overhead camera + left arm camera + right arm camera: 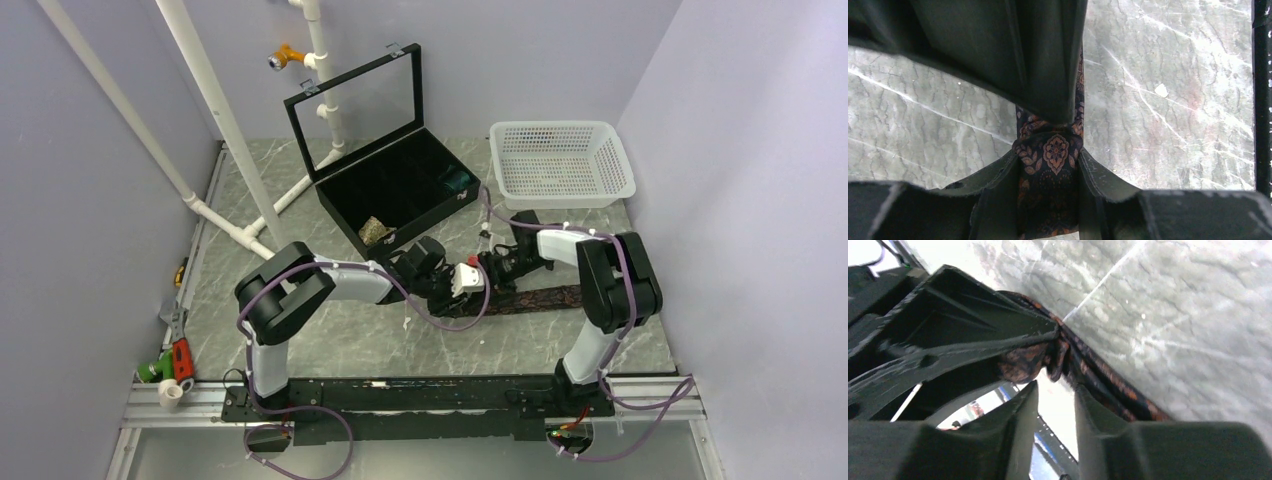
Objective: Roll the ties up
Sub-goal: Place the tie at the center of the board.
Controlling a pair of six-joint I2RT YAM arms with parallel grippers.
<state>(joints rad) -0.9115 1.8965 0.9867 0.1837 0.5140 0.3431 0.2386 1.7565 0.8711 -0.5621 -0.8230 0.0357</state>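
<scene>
Maroon tie point(545, 297) lies just before the black case point(345, 215). Left gripper point(1048, 155) is clamped on its bunched end, right gripper point(1055, 387) alongside, jaws narrowly apart. White basket point(560, 125) stands right of the case.

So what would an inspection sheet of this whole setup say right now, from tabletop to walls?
Surface: grey marbled table, one white fleck.
Job's things: brown-maroon tie stretched along the table, one end at the grippers; tan tie and teal tie sit in the open black case.
Clutter: white basket at the back; red and green tools at the left edge.
Grippers: left gripper shut on the brown-maroon tie; right gripper at the same end, grip unclear.
Cables: purple cables loop along both arms.
Surroundings: lavender walls, white pipes.
</scene>
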